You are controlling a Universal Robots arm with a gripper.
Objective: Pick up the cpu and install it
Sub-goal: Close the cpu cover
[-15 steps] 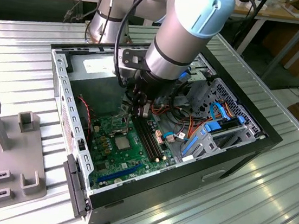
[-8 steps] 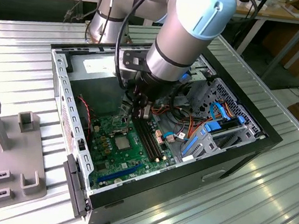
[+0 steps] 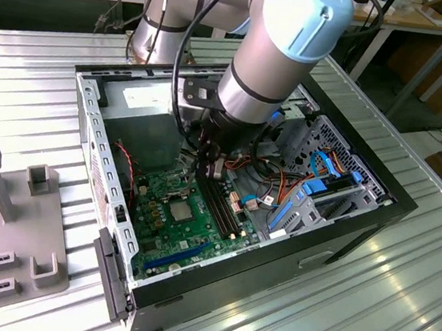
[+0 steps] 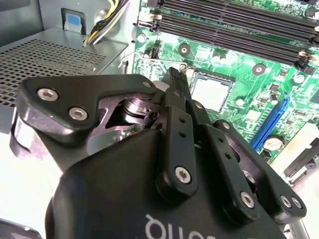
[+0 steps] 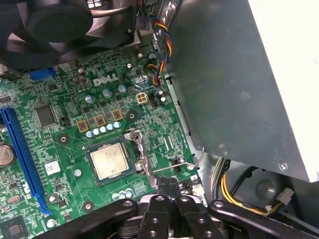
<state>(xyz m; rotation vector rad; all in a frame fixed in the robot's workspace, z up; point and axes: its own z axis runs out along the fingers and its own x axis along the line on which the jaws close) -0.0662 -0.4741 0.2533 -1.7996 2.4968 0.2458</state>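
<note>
The cpu [image 5: 110, 161], a small silver square with a thin green rim, lies flat in the socket on the green motherboard [image 5: 65, 99] inside the open computer case [image 3: 90, 117]. It shows in the second wrist view as the cpu [image 4: 212, 92] and in the exterior view as the cpu [image 3: 181, 207]. My gripper [image 5: 167, 183] is shut just beside the socket, close over the thin wire lever [image 5: 187, 163]. I see nothing held between the fingers [image 4: 175, 84]. A metal socket frame piece [image 5: 140, 149] stands along the cpu's edge nearest the gripper.
A grey power supply box [image 5: 239, 74] rises close beside the gripper. A black fan [image 5: 60, 25], a blue slot [image 5: 20, 149], dark memory slots [image 4: 239, 25] and coloured cables [image 5: 162, 45] ring the socket. A grey fixture [image 3: 4, 220] sits at the exterior view's left.
</note>
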